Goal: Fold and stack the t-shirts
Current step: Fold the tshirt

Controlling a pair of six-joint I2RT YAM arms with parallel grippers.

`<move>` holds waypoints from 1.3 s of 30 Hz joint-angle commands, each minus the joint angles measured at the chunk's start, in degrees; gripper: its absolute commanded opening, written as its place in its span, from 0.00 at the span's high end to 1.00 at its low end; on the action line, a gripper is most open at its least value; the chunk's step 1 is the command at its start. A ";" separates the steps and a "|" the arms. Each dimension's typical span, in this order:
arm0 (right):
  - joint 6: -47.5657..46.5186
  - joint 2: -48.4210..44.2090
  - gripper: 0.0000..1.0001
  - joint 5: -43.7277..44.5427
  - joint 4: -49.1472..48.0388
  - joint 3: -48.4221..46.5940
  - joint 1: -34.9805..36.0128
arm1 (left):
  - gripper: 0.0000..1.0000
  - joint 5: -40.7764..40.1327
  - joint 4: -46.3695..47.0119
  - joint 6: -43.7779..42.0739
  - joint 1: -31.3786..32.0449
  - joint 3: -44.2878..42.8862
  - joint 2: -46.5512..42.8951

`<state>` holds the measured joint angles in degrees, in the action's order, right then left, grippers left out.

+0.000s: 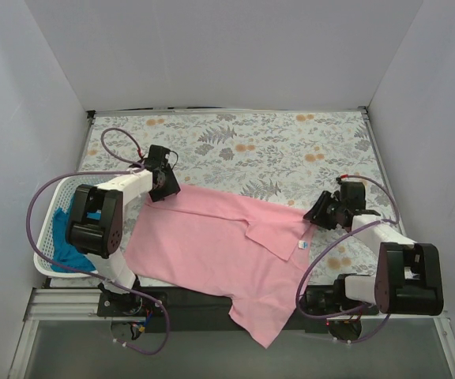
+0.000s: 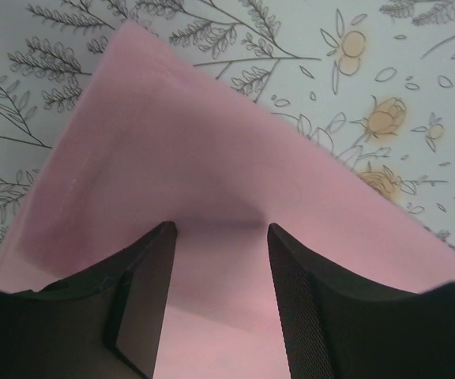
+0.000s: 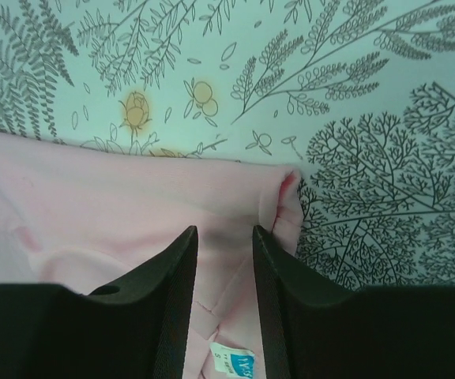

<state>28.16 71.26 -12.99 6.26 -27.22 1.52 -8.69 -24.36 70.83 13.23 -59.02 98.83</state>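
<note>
The light pink t-shirt [image 1: 212,245] lies spread flat and slantwise across the floral tablecloth, its lower end hanging over the near edge. My left gripper [image 1: 164,189] is half closed over the shirt's far-left corner; in the left wrist view the pink t-shirt [image 2: 172,158] lies flat under the parted fingers of the left gripper [image 2: 221,233]. My right gripper [image 1: 316,215] is open at the shirt's right edge. In the right wrist view, the right gripper [image 3: 223,233] straddles a fold of the pink t-shirt [image 3: 93,189] near its size label [image 3: 231,365]. The teal-blue t-shirt [image 1: 68,249] sits crumpled in the basket.
A white lattice basket [image 1: 47,267] stands at the table's left edge beside the left arm's base. White walls close in the table on three sides. The floral tablecloth [image 1: 291,142] shows bare along the back and at the right.
</note>
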 commanded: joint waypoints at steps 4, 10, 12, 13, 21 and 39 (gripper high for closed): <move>1.02 8.00 0.61 -0.99 -8.02 1.56 -4.51 | 0.51 -3.17 -4.64 2.03 -1.71 -4.16 4.70; 0.49 18.54 0.61 2.71 -9.16 -7.98 -6.26 | 0.51 -1.95 -5.61 2.74 -3.74 -10.04 11.11; 0.40 23.88 0.61 2.97 -9.08 -12.65 -6.79 | 0.51 -1.60 -6.05 3.00 -3.92 -14.51 14.53; 0.23 25.83 0.61 2.97 -9.07 -15.12 -6.88 | 0.51 -1.42 -6.31 3.26 -3.83 -15.93 15.60; -4.16 46.66 0.61 0.08 -4.42 -41.12 -7.58 | 0.51 -2.21 -7.19 3.18 -4.09 -26.75 22.55; -6.28 50.20 0.60 -1.95 -2.83 -46.60 -8.20 | 0.51 -5.38 -4.29 5.46 -7.52 -12.43 9.72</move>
<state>25.08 118.43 -20.82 -2.59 -73.73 -4.93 -12.38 -25.71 76.07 6.17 -73.71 110.87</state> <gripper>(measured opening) 0.389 0.488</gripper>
